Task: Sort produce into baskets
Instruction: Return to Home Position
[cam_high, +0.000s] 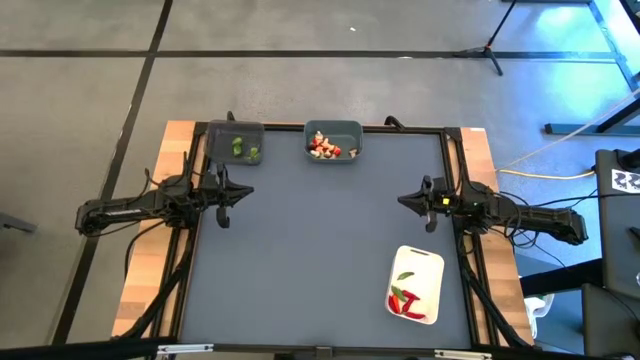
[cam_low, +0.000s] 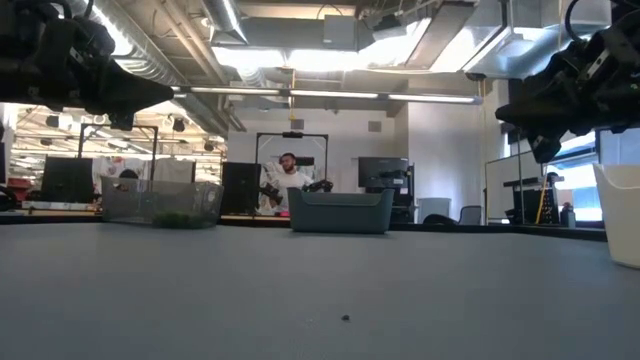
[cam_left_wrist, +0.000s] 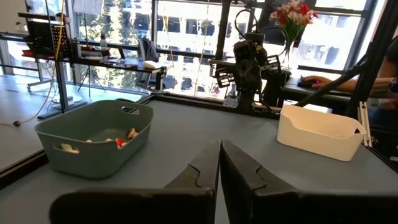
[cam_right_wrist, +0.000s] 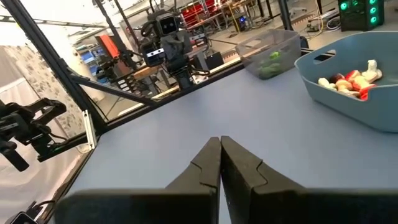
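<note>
Along the far edge I see greens (cam_high: 243, 150) in the dark bin (cam_high: 215, 140), tan-red bits (cam_high: 325, 148) in the teal bin (cam_high: 335, 125). Red chilies (cam_high: 405, 303), maybe one green, are in the near-right white tray (cam_high: 425, 270). Left gripper (cam_left_wrist: 220, 144) and right gripper (cam_right_wrist: 220, 140) hover with jaws pinched closed.

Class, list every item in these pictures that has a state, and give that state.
Left gripper: jaws shut, empty, raised at the left of the table.
Right gripper: jaws shut, empty, raised at the table's right.
Dark grey bin: upright, holds green pieces.
Grey-teal bin: upright, holds pale and red pieces.
White tray: upright, holds red chilies and one green piece.
</note>
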